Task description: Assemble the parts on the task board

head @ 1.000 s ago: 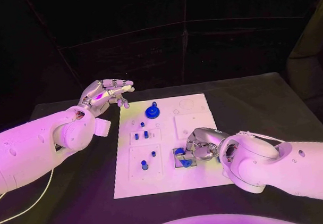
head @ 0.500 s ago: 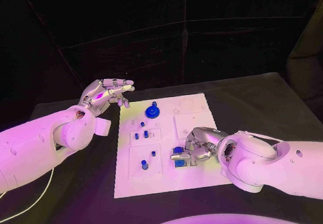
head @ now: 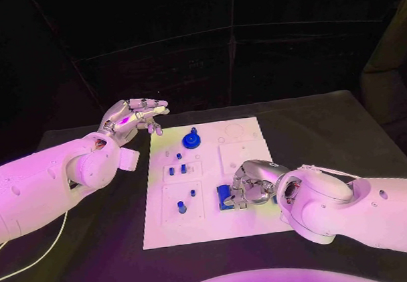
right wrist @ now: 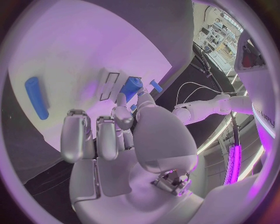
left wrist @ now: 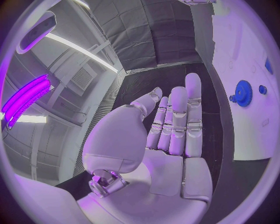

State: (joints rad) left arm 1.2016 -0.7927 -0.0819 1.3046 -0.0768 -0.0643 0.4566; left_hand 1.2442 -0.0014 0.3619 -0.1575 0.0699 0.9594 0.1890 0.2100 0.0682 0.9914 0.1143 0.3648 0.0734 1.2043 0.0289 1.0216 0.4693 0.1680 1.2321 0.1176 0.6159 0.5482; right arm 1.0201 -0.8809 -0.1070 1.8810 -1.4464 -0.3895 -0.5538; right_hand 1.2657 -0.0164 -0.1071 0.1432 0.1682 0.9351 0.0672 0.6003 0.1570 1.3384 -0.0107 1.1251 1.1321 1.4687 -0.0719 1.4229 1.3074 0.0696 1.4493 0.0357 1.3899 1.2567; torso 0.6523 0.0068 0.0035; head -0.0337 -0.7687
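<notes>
- Black bench [head: 358, 133] carries the task board [head: 212, 227].
- Right hand [head: 249, 185] has shifted slightly, fingertip pressing on a blue part [head: 230, 197]; seating continues.
- Left hand [head: 135, 117] unchanged, empty, fingers apart.

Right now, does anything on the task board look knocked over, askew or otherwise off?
Nothing stands out. The task board lies flat, the blue gear sits at its far end, and small blue parts stand in their recesses. The right hand works on a blue part near the board's right edge.

Two hands at the white board
Right hand [head: 249, 185] touches a blue part [head: 230, 197] on the board [head: 243, 152]; left hand [head: 133, 117] hovers open beyond its far corner.
</notes>
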